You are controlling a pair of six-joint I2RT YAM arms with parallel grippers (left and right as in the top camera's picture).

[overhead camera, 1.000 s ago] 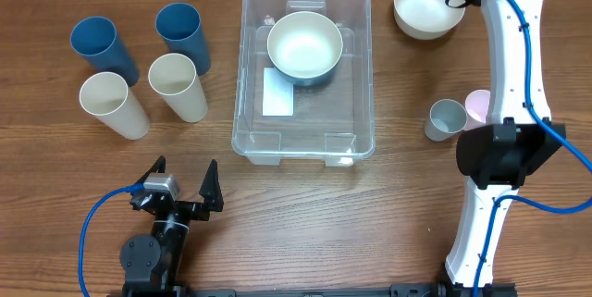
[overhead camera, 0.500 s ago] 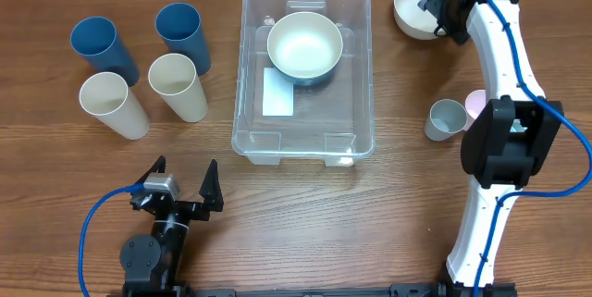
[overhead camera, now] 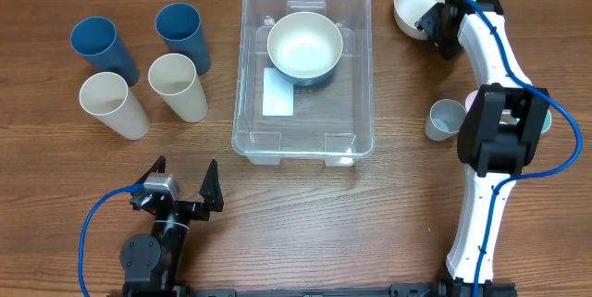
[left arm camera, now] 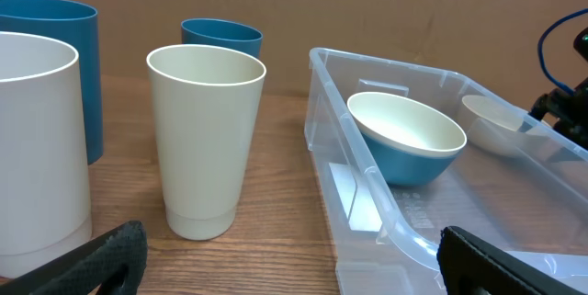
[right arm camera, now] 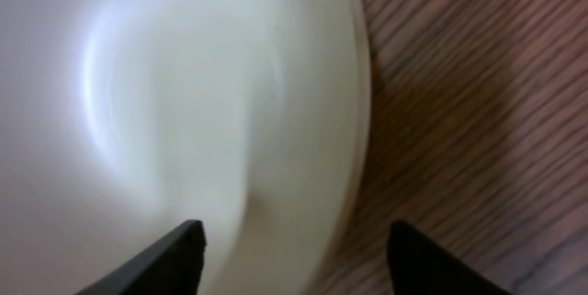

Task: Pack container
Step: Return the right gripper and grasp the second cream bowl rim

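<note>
Pincer R (right arm camera: 292, 240), jaws astride white bowl (right arm camera: 184, 84) rim

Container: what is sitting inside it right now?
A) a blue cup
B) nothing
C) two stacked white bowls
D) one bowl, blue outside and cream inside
D: the overhead view shows a single bowl, blue outside and cream inside, resting in the container.

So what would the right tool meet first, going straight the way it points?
The white bowl: the right tool points down at its rim, one finger inside, one outside, so the wall comes first, probably.
</note>
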